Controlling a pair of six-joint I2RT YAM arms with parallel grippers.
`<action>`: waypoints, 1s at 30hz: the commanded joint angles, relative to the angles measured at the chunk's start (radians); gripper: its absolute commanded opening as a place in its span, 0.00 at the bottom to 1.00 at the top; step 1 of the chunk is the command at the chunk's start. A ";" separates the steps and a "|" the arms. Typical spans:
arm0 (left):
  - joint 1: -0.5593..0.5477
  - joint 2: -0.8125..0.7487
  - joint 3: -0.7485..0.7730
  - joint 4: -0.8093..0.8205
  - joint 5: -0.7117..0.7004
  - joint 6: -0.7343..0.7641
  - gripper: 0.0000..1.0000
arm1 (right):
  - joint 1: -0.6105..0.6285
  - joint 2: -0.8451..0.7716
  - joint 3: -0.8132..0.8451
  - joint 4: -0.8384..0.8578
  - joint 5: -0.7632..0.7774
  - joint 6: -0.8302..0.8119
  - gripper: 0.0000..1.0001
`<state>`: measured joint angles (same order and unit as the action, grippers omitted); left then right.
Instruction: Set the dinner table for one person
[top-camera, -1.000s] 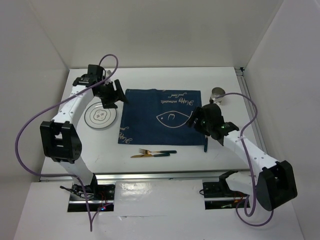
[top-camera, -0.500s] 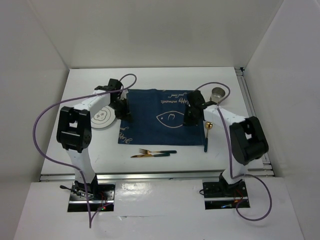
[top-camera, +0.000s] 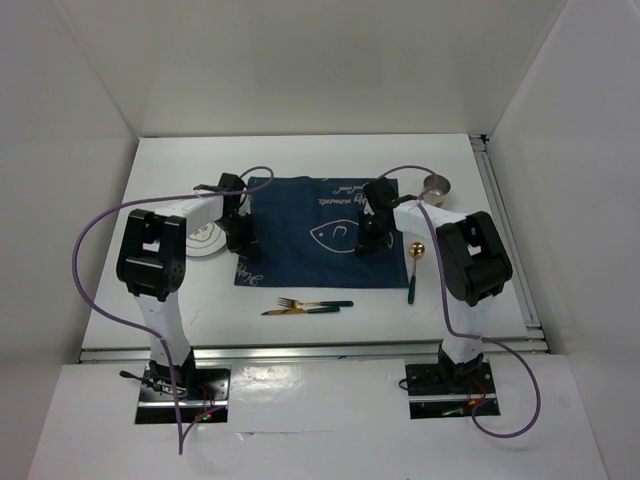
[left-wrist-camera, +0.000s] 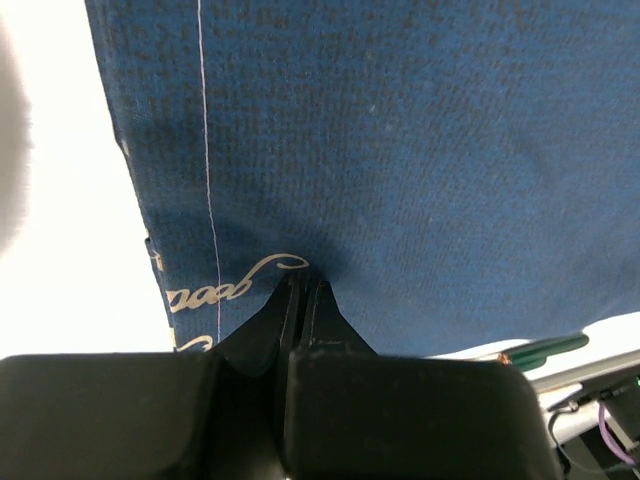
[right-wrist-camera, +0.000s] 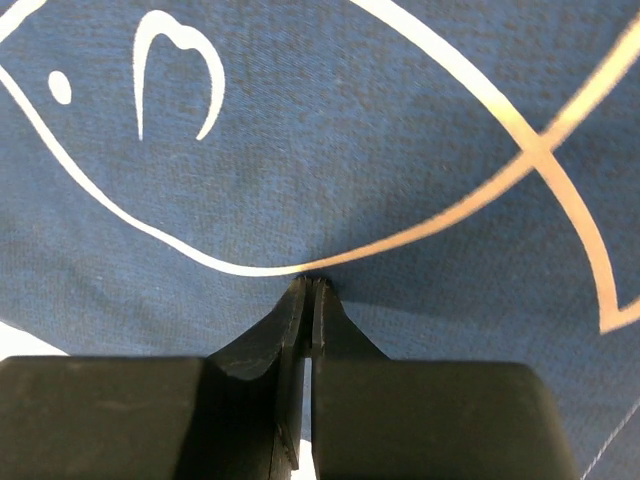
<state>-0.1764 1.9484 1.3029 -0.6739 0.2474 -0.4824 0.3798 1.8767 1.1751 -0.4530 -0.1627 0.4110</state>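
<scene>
The white dinner table (top-camera: 300, 160) carries a navy placemat (top-camera: 310, 215) with a white fish drawing (right-wrist-camera: 300, 150). My left gripper (top-camera: 242, 240) is shut, its tips (left-wrist-camera: 301, 286) resting on the placemat (left-wrist-camera: 400, 150) near its left edge, beside gold script. My right gripper (top-camera: 371, 238) is also shut, its tips (right-wrist-camera: 312, 285) down on the placemat at the fish outline. Each pair of jaws seems to pinch a fold of the placemat.
A white plate (top-camera: 198, 238) lies left of the placemat, partly under the left arm. A metal cup (top-camera: 437, 186) stands at the back right. A gold spoon (top-camera: 416, 262) lies right of the placemat. A fork (top-camera: 300, 302) and knife (top-camera: 290, 312) lie in front.
Both arms have swung inward and dropped onto the placemat. Both grippers went from open to shut. The placemat has slid slightly left; the tableware has not moved.
</scene>
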 joint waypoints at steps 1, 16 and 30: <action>0.017 0.050 0.039 0.024 -0.102 -0.013 0.00 | 0.001 0.082 0.026 0.039 -0.026 -0.029 0.00; 0.037 -0.049 -0.008 -0.015 -0.191 -0.022 0.00 | 0.001 0.101 -0.017 0.051 -0.051 0.014 0.00; 0.037 -0.115 -0.129 0.017 -0.183 -0.022 0.00 | 0.011 0.084 -0.060 0.065 -0.052 0.037 0.00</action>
<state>-0.1455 1.8591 1.2091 -0.6308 0.1013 -0.5049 0.3756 1.9224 1.1801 -0.3244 -0.2718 0.4538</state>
